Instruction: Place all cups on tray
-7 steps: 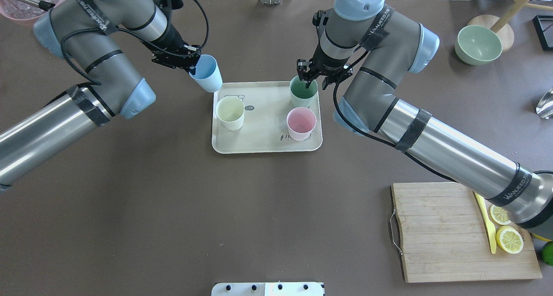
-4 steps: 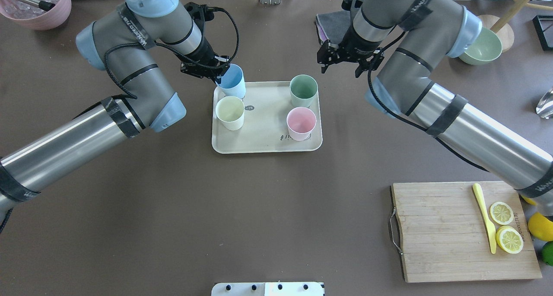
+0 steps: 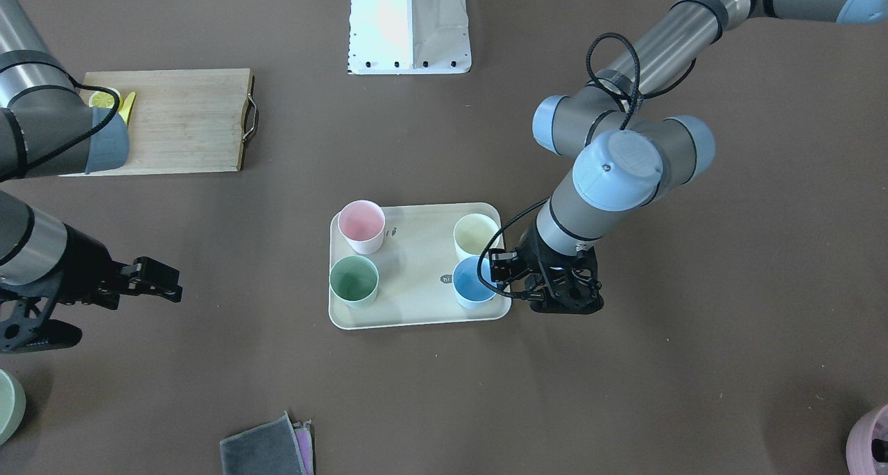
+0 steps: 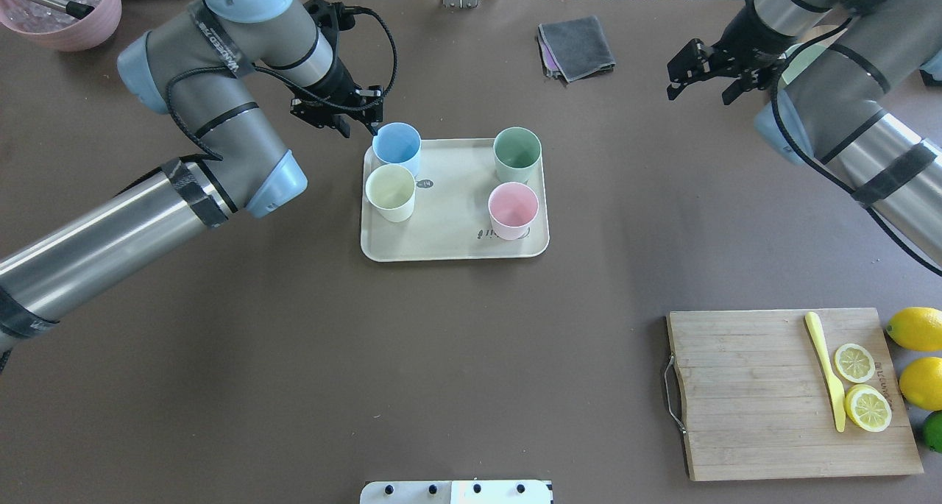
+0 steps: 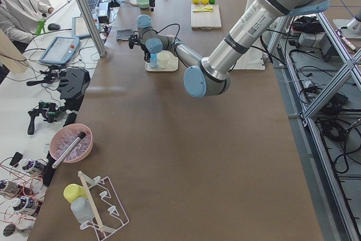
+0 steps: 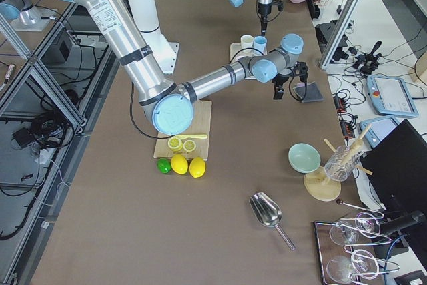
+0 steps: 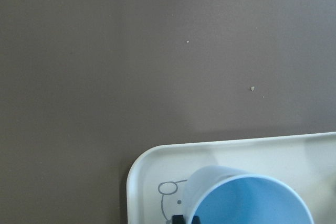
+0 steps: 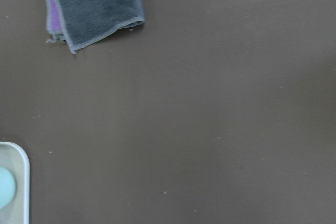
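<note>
The beige tray (image 4: 450, 245) holds all four cups upright: light blue (image 4: 396, 145), cream-white (image 4: 391, 191), sage green (image 4: 516, 153) and pink (image 4: 513, 210). My left gripper (image 4: 359, 127) is open, just beside the blue cup's outer rim at the tray's far left corner. In the front view the left gripper (image 3: 494, 270) is next to the blue cup (image 3: 474, 283). The left wrist view shows the blue cup (image 7: 252, 200) on the tray corner (image 7: 152, 182). My right gripper (image 4: 699, 92) is open and empty, far right of the tray.
A folded grey cloth (image 4: 576, 46) lies beyond the tray. A wooden cutting board (image 4: 751, 401) with a yellow knife and lemon slices sits front right, with lemons (image 4: 912, 329) beside it. A pink bowl (image 4: 62, 11) is far left and a green bowl (image 6: 306, 157) far right.
My left gripper brought the tilted blue cup onto the tray, stood it upright and let go. My right gripper left the green cup and moved far to the right.
</note>
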`<action>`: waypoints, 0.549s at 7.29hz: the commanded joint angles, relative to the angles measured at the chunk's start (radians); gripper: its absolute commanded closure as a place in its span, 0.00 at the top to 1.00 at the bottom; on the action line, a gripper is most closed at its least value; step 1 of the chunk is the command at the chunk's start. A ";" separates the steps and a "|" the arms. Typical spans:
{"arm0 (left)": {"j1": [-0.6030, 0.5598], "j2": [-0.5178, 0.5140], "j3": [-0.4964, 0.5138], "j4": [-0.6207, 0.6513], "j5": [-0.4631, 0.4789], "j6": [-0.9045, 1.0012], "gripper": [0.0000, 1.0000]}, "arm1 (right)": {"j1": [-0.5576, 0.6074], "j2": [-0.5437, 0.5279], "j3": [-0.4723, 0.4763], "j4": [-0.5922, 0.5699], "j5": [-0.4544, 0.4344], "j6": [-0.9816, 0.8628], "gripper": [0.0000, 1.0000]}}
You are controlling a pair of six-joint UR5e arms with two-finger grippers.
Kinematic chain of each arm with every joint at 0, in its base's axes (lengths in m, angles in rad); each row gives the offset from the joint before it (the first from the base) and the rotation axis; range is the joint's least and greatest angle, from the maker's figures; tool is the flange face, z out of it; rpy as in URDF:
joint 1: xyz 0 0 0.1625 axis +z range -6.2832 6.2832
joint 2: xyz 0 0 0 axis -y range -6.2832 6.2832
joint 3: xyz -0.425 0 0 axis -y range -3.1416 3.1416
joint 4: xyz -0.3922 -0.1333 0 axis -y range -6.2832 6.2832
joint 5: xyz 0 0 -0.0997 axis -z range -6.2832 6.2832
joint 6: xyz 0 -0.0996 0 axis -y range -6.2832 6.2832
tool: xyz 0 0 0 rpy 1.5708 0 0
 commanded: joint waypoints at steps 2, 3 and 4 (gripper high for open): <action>-0.176 0.201 -0.093 0.027 -0.098 0.275 0.98 | 0.117 -0.127 0.008 -0.002 0.030 -0.199 1.00; -0.250 0.259 -0.102 0.041 -0.099 0.415 0.98 | 0.143 -0.162 0.008 -0.002 0.030 -0.259 1.00; -0.319 0.312 -0.122 0.094 -0.103 0.577 0.98 | 0.170 -0.193 0.005 -0.002 0.030 -0.318 1.00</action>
